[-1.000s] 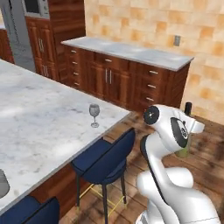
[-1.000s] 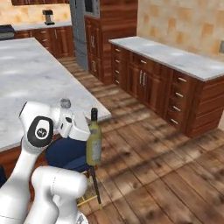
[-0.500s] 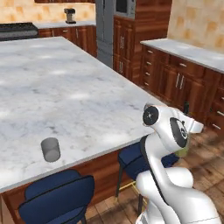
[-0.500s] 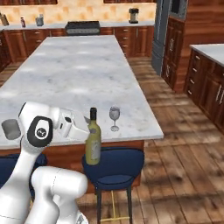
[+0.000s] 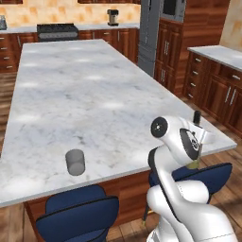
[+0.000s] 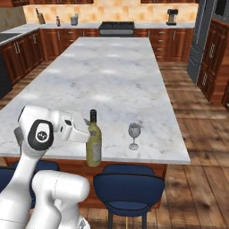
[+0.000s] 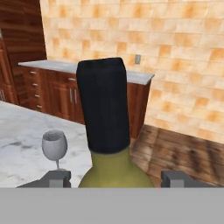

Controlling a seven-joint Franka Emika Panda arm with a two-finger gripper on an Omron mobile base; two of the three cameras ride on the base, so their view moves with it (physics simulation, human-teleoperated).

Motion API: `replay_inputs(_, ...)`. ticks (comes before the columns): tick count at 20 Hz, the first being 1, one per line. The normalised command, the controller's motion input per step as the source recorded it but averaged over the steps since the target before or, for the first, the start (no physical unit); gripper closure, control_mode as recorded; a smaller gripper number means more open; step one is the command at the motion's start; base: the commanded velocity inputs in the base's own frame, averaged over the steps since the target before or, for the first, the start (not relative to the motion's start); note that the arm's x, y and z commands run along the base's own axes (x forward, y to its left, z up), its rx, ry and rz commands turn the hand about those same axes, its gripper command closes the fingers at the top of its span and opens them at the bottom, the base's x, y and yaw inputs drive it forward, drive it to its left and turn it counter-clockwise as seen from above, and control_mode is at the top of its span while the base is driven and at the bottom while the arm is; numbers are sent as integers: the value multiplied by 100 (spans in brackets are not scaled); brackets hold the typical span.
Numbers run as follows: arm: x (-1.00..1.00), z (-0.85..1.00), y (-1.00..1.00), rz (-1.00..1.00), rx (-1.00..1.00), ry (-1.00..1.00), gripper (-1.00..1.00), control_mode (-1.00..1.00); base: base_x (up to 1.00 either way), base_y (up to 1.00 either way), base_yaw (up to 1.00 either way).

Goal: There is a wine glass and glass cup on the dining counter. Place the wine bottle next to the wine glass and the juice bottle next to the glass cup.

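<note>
My gripper (image 6: pixel 85 133) is shut on the wine bottle (image 6: pixel 94 144), slim and olive-green with a dark neck, and holds it upright at the near edge of the dining counter (image 6: pixel 112 76). In the hand view the dark neck (image 7: pixel 105 105) rises between my fingertips (image 7: pixel 54 178). The wine glass (image 6: pixel 134 133) stands on the marble a short way right of the bottle, and it appears left of the neck (image 7: pixel 54 146) in the hand view. The glass cup (image 5: pixel 75 162) sits near the counter's front edge, left of my arm. Behind the arm, the bottle's top (image 5: pixel 196 116) pokes up. The juice bottle is out of view.
Blue stools (image 6: pixel 127 188) (image 5: pixel 78 210) are tucked under the counter's near edge. A stove (image 6: pixel 116 27) and wall cabinets line the far side. A tall grey fridge (image 5: pixel 150 28) and a narrower worktop (image 5: pixel 217 54) stand to the right, with wooden floor between.
The whole scene has swung across both base views as the base moved; the island now lies straight ahead. The bottle stays in my grip.
</note>
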Motion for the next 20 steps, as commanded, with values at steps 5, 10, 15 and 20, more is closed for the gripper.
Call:
replay_inputs(5, 0, 0, 0, 0, 0, 0, 100, 100, 10, -5, 5)
replay_inputs(10, 0, 0, 0, 0, 0, 0, 100, 100, 0, 0, 0)
replay_inputs(15, 0, 0, 0, 0, 0, 0, 100, 100, 4, 1, 0)
replay_inputs(20, 53, 0, 3, 0, 0, 0, 100, -100, 0, 0, 0)
